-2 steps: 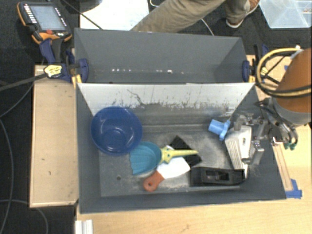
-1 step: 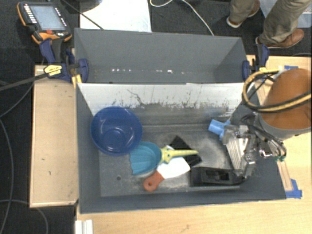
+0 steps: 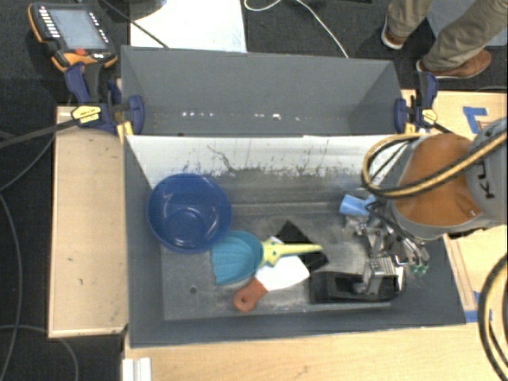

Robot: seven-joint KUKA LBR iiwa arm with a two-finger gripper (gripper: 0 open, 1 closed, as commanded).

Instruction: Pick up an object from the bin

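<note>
1. Gripper (image 3: 379,282) hangs over the black block (image 3: 337,289) in the bin's (image 3: 190,296) lower-right corner, probably lining up a grab.
2. Spread or pinched? Can't tell.
3. Blue bowl (image 3: 189,211) sits well clear.

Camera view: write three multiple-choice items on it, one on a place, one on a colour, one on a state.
1. Where is the gripper?
A. Down in the bin, over the black flat thing at the right front
B. Over the bin's left rim
C. Outside the bin, behind its back wall

2. What colour is the handle of the light blue scoop?
A. Red
B. Yellow
C. Black

3. How does the blue bowl lie?
A. Upside down
B. Stacked on the scoop
C. Open side up

Key:
1 A: the gripper hangs low at the bin's right, above the black flat thing.
2 B: a yellow handle runs right from the scoop's cup.
3 C: the bowl's inside faces the camera.
</note>
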